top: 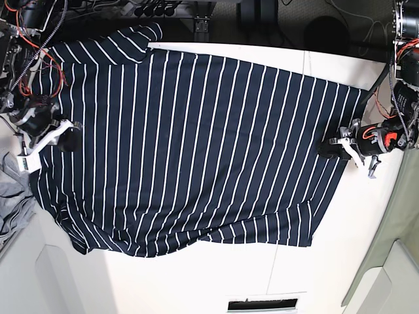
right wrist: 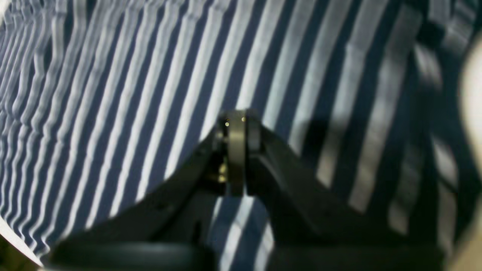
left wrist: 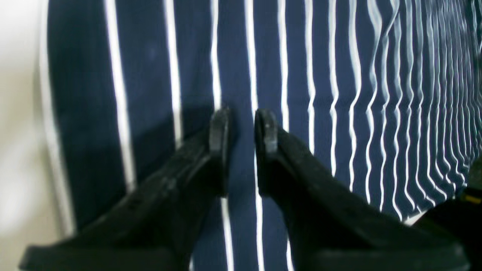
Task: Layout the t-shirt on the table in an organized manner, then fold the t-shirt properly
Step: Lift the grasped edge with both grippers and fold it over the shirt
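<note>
Crumpled grey garment (top: 14, 196) at table edge, dark slot (top: 262, 305) below

Your desk (top: 366, 248) is white, bare along the lower edge and right side of the base view. The t-shirt (top: 190, 144) lies spread on it, filling centre and upper left. A grey garment (top: 12, 196) sits at the left edge, just beside the t-shirt.

Striped t-shirt (top: 190, 144) flat on table (top: 366, 248)
</note>
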Action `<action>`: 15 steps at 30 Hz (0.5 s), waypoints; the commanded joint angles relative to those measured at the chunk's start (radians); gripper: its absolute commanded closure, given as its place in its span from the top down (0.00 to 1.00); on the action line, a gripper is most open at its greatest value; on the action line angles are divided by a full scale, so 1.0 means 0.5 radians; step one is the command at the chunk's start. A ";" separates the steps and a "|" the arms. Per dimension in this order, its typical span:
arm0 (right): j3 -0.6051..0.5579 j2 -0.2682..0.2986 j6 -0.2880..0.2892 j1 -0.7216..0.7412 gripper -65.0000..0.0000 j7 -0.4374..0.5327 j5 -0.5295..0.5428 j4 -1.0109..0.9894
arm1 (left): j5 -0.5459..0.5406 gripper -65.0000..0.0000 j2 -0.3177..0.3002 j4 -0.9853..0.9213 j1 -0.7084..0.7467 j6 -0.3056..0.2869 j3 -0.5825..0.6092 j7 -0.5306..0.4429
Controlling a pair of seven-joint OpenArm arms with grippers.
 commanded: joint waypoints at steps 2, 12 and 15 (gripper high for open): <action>0.097 0.061 0.008 -0.021 0.00 -0.064 0.077 0.101 | -0.131 0.19 -0.080 0.042 0.008 -0.025 -0.076 0.063; 0.432 0.230 0.063 -0.459 0.00 -0.112 0.380 0.169 | -0.348 0.19 -0.148 0.236 0.277 -0.025 -0.236 0.249; 0.378 0.220 0.060 -0.491 0.00 0.025 0.291 0.103 | -0.247 0.19 -0.082 0.233 0.281 -0.025 -0.236 0.141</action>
